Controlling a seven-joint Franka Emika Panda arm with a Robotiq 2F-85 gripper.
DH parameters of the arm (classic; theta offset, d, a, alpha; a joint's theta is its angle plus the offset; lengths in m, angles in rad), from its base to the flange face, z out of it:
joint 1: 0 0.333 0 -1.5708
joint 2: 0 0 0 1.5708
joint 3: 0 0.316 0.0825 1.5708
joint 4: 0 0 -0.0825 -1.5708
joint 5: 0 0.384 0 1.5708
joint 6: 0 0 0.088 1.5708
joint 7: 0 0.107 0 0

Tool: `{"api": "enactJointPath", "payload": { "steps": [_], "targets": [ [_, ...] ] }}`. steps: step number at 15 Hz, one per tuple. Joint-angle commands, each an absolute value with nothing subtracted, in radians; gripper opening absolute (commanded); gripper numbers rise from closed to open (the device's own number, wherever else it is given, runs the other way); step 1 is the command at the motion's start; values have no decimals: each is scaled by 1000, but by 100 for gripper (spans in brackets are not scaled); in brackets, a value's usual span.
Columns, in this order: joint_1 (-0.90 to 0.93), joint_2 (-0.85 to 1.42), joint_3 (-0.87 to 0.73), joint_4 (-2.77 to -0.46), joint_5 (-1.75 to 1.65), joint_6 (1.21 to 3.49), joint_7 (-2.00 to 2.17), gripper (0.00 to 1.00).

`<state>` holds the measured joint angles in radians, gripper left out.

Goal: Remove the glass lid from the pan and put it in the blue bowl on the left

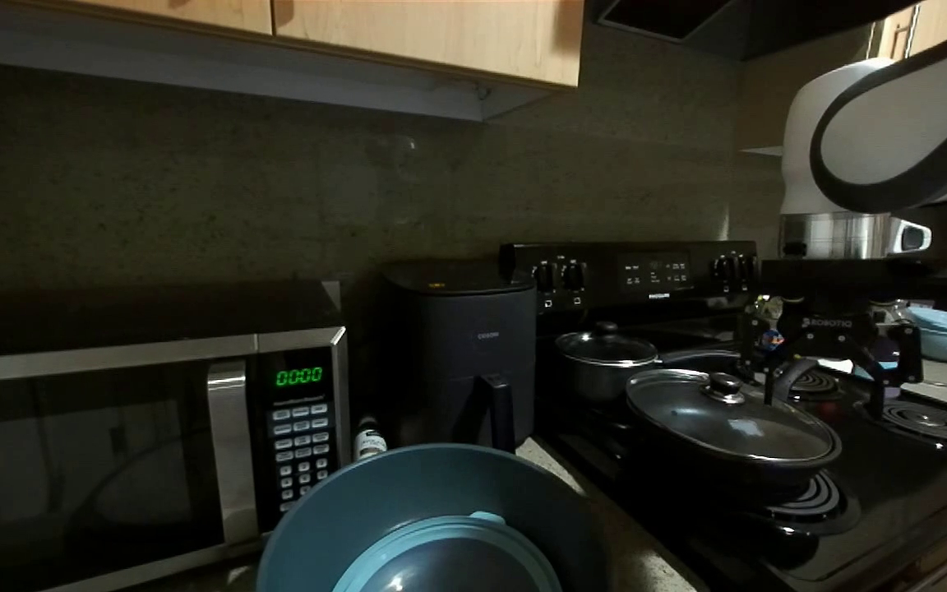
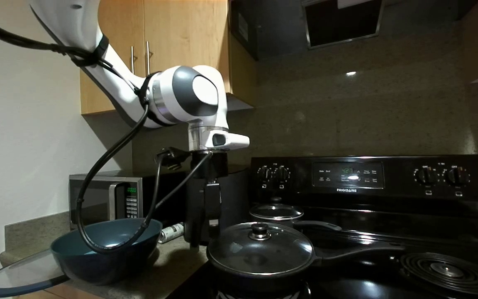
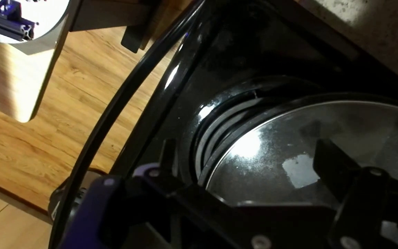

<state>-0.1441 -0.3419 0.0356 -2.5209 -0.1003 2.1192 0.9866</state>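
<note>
The glass lid (image 2: 243,256) sits on the pan (image 2: 259,284), low in the centre of the frame in an exterior view, its dark knob (image 2: 259,231) uppermost. The pan stands on the stove (image 1: 905,485) over a coil burner (image 1: 817,498), its handle (image 2: 359,251) reaching toward the right of the frame in an exterior view. At the right of an exterior view hangs the gripper (image 1: 824,403), its jaws spread wide and apart from the knob; whether either side touches the lid's edge I cannot tell. Just behind the pan is a smaller dark pot (image 1: 597,385) under its own lid (image 2: 278,211). At the lower left of an exterior view the blue bowl (image 2: 106,266) stands on the worktop (image 2: 176,265), a glass disc (image 2: 25,275) with a grey-blue rim just beside it in the corner of the frame. A microwave (image 1: 297,440) fills the lower left of an exterior view, an air fryer (image 1: 461,362) between it and the stove. The arm (image 2: 181,91) spans the upper left of an exterior view.
</note>
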Motion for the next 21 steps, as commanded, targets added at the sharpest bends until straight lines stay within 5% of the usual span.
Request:
{"api": "enactJointPath", "payload": {
  "steps": [1,21],
  "targets": [
    [-143,-340,32,-2520,-101,2117,991,100],
    [-126,-139,-63,-2348,-149,2232,457,100]
  ]
}}
